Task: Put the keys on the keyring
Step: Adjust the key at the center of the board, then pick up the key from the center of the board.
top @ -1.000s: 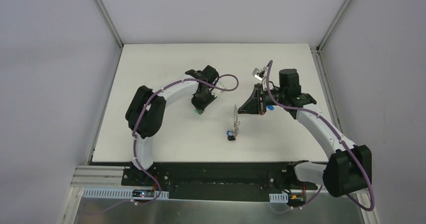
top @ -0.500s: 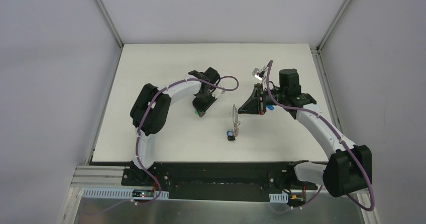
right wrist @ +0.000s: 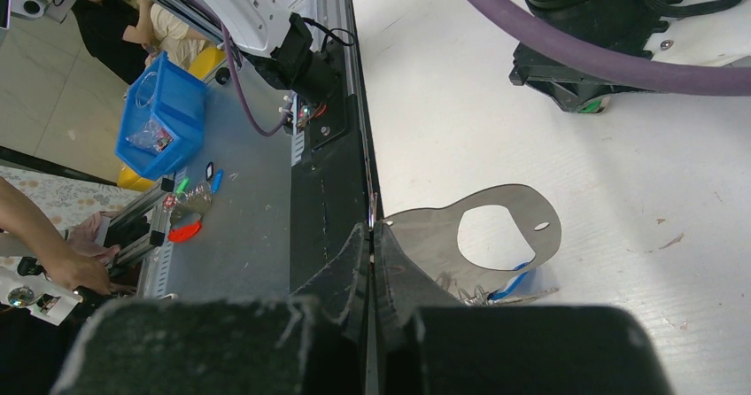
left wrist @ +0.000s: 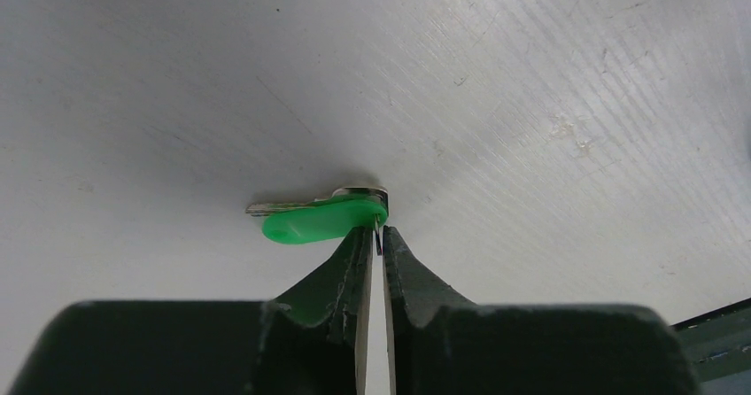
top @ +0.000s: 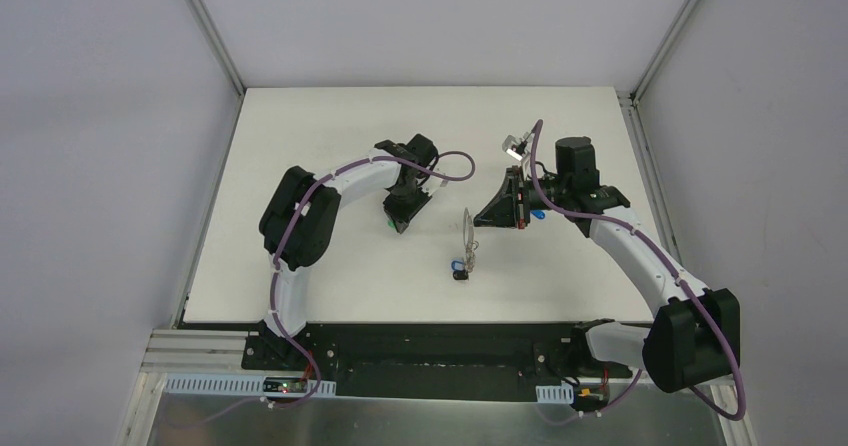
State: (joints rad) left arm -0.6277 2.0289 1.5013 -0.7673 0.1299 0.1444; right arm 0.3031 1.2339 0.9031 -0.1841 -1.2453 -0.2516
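The green key (left wrist: 319, 220) lies flat on the white table, silver blade pointing left. My left gripper (left wrist: 379, 229) is at its right end, tips touching the head's edge, open by a narrow slit. From above, that gripper (top: 399, 218) points down at the green key (top: 393, 224). My right gripper (right wrist: 373, 227) is shut on the edge of the keyring (right wrist: 443, 236), a pale grey plate with an oval hole. Small metal rings (right wrist: 465, 290) and the blue key (right wrist: 512, 282) hang from it. Overhead, the keyring (top: 469, 229) stands on edge with the blue key (top: 456, 264) and black tag (top: 461, 275) below it.
The white table (top: 300, 266) is walled by pale panels on three sides. A black rail (top: 430, 351) runs along the near edge by the arm bases. Beyond that edge, a blue bin (right wrist: 159, 125) and a person's hand (right wrist: 62, 267) show in the right wrist view.
The left arm shifted slightly, its elbow swinging right, and its jaws parted a little over the green key. The right arm and the keyring have not moved.
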